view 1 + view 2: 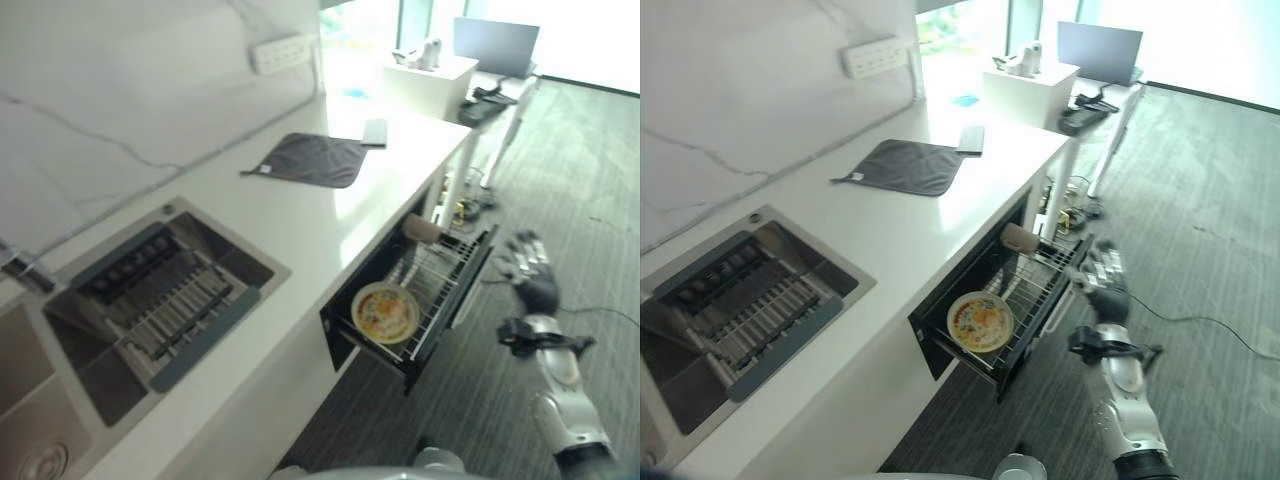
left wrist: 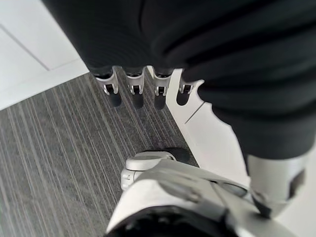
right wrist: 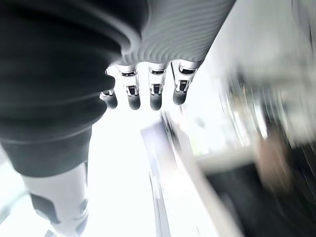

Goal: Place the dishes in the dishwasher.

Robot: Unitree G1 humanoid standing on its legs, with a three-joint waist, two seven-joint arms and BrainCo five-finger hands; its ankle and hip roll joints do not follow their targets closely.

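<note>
My right hand (image 1: pixel 530 272) wide and empty beside the open dishwasher drawer (image 1: pixel 452 290), plate (image 1: pixel 385 312) on its rack

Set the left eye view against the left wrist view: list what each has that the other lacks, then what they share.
Left eye view: the plate and cup in the open dishwasher rack, the grey cloth on the counter, the right hand, open. Left wrist view: the left hand, fingers straight, holding nothing. Both: the grey striped floor.
</note>
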